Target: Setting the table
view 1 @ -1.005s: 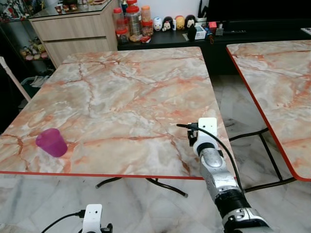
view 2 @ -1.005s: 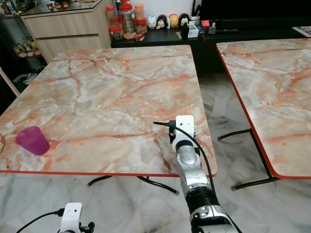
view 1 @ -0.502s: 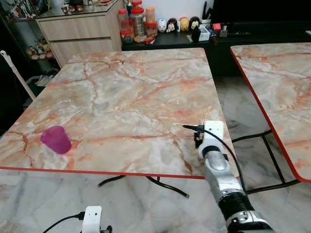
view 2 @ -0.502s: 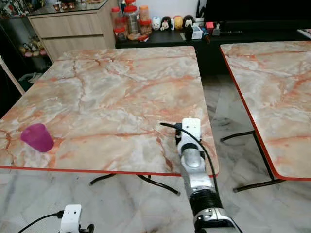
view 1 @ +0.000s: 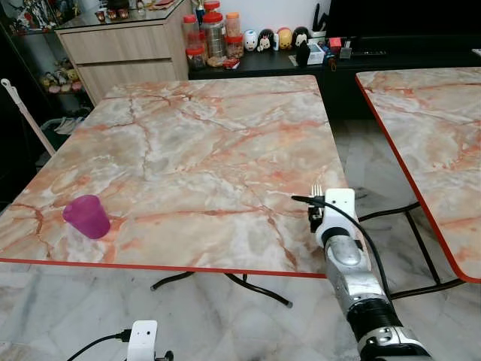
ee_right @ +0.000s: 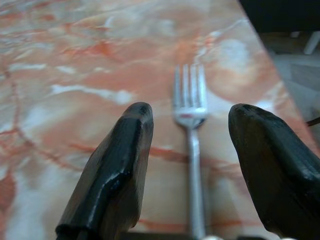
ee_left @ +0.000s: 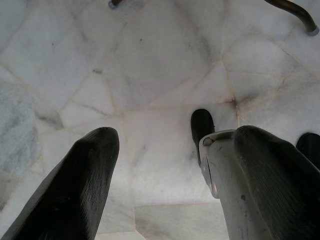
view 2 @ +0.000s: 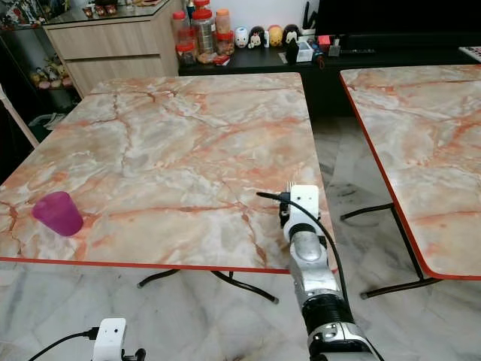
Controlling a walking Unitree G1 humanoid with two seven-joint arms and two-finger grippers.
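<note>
Desk (view 1: 195,143) of orange-veined marble with a thin red rim takes up most of the head views, and its broad top is bare apart from a purple cup (view 1: 86,216) near the front left corner. A second desk (view 1: 428,135) of the same marble stands well apart on the right, with a strip of pale marble floor (view 1: 376,173) between them. Along the far wall run a wooden cabinet (view 1: 120,49) and a low dark shelf carrying jars (view 1: 210,34) and small figurines. The right hand (ee_right: 192,165) reaches over the front right corner of the near desk, close to its right edge; its two black fingers (ee_right: 117,170) are spread wide and grip nothing. A silver fork (ee_right: 191,130) lies flat on the desk between them, tines pointing away from the wrist, its four tines (view 1: 316,190) just showing past the wrist. Since a second ago the right arm has shifted to the right, nearer the corner. The left hand (ee_left: 165,170) hangs low over the floor with its fingers apart and empty.
</note>
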